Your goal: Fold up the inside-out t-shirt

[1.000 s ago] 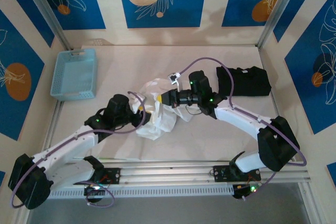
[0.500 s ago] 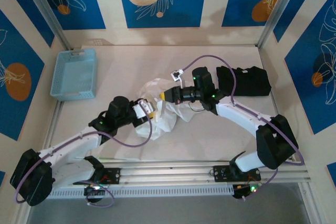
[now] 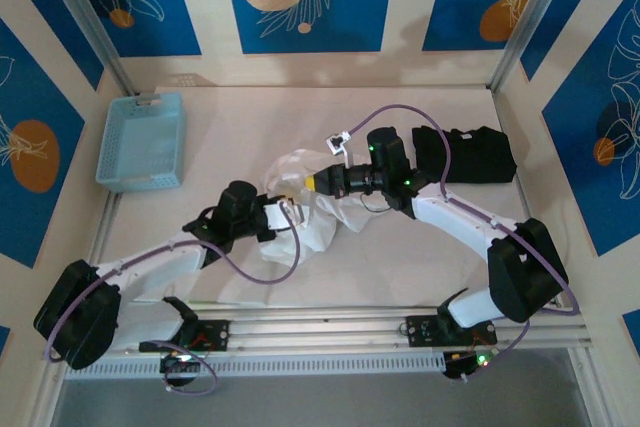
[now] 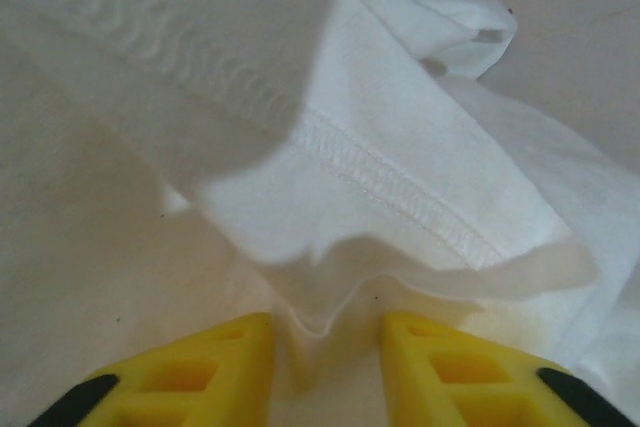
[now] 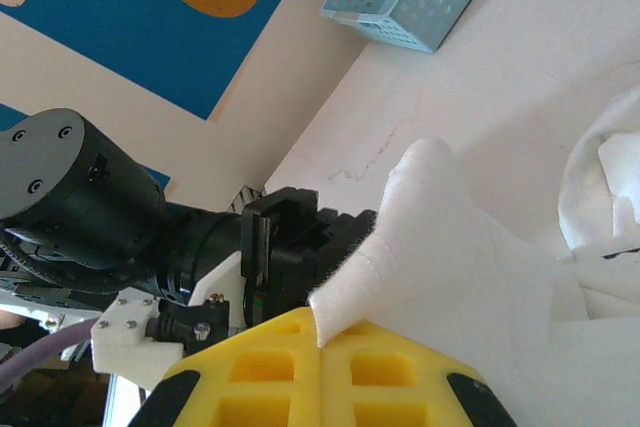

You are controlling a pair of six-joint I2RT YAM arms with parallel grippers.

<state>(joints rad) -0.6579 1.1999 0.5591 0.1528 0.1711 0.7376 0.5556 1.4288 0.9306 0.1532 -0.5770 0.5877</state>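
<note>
The inside-out t-shirt (image 3: 322, 231) lies crumpled in a heap near the middle of the table (image 3: 250, 117), between the two arms. The right end effector (image 5: 322, 345) is closed on it: in the right wrist view its yellow fingers (image 5: 250, 372) meet with a pointed corner of white cloth pinched between them, and that corner stands up clear of the table. The left end effector (image 4: 325, 352) is at the near left edge of the heap. Its two yellow fingers (image 4: 215, 367) stand apart, and a stitched hem of the shirt droops into the gap between them. The cloth does not seem to be clamped, though the fingertips sit at the frame edge and contact is hard to judge. A blue basket (image 3: 141, 180) sits well apart at the far left of the table. A black folded garment (image 3: 470, 155) lies on the right, just behind the right arm.
</note>
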